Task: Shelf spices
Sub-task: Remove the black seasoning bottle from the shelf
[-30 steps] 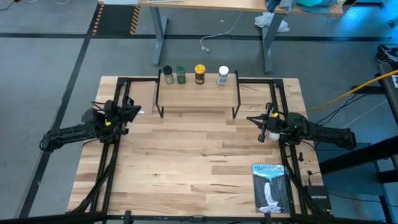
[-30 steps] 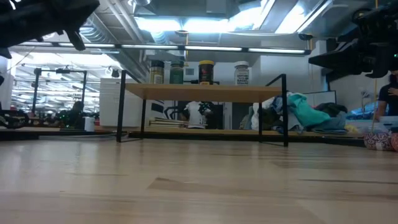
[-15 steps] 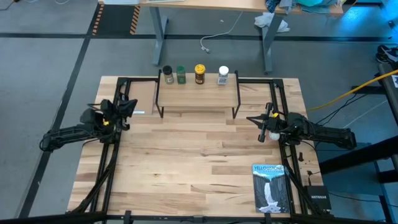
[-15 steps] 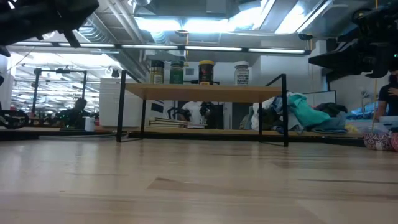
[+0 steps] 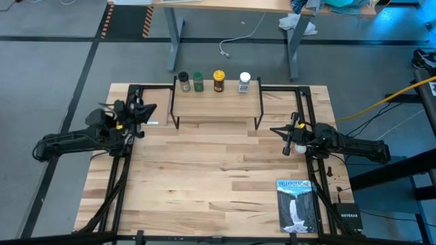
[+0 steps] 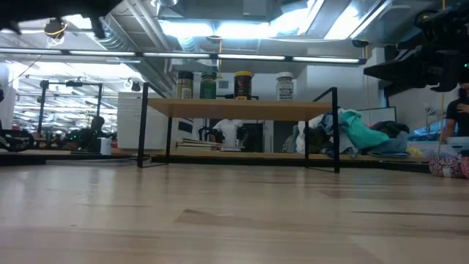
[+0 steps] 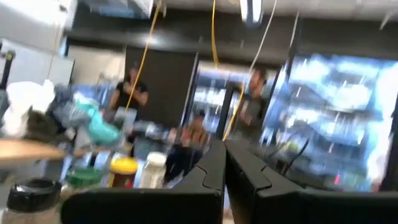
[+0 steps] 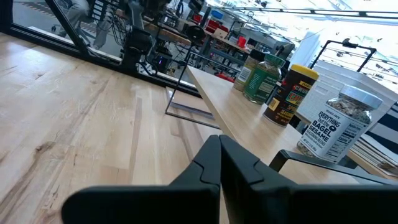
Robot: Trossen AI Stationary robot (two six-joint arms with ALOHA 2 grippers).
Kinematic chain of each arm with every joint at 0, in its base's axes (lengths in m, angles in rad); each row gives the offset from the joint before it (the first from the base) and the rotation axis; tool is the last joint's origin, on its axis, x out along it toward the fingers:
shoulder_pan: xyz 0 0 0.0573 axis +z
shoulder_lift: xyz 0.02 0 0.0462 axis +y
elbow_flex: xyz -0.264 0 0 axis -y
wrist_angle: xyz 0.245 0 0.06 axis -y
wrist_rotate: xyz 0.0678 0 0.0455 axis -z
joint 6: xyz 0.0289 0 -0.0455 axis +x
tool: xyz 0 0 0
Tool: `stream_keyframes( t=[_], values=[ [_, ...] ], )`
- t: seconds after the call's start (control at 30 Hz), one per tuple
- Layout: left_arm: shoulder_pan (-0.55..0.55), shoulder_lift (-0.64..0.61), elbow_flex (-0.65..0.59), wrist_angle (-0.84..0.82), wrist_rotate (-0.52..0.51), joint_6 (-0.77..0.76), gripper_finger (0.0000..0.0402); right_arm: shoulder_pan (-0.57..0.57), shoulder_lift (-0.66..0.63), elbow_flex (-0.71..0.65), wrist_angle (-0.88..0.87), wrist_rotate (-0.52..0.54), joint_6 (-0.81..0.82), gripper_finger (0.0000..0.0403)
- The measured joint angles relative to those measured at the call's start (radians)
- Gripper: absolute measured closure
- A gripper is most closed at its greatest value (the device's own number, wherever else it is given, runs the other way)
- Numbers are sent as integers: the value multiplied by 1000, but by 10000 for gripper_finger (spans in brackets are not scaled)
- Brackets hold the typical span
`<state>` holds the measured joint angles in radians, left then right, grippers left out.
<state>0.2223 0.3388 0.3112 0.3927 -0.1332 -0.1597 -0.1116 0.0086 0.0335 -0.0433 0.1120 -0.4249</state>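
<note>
You're looking at all four spices (image 5: 213, 82) standing in a row on the shelf (image 5: 216, 103) — left gripper (image 5: 145, 111) and right gripper (image 5: 275, 130) both pinched empty, hanging close to it — nothing's needing shelving now

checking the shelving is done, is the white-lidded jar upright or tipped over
Upright: the white-lidded jar stands lid up on the shelf, rightmost in the row of four.

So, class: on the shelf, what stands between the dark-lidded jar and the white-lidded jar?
In the high view, the green jar and the yellow-lidded amber jar stand between the dark-lidded jar and the white-lidded jar.
</note>
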Motion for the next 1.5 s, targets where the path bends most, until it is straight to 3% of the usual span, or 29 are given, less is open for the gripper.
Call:
stream_keyframes(
  t=[0.2,0.3,0.53,0.7,0.83,0.93,1.1,1.5],
  values=[
    [0,251,235,-138,0,110,400,0,0,0,0,0,0,400],
    [15,362,369,-259,-10,173,378,0,0,0,0,0,0,400],
    [28,563,617,-435,-54,395,249,0,0,0,0,0,0,400],
    [29,651,773,-574,-207,566,160,0,0,0,0,0,0,400],
    [45,721,899,-740,-352,600,118,0,0,0,0,0,0,400],
    [79,790,977,-894,-449,566,103,0,0,0,0,0,0,400],
    [126,884,1065,-1052,-459,510,95,0,0,0,0,0,0,400],
    [91,910,1079,-813,-479,659,101,0,0,0,0,0,0,400]
  ],
)
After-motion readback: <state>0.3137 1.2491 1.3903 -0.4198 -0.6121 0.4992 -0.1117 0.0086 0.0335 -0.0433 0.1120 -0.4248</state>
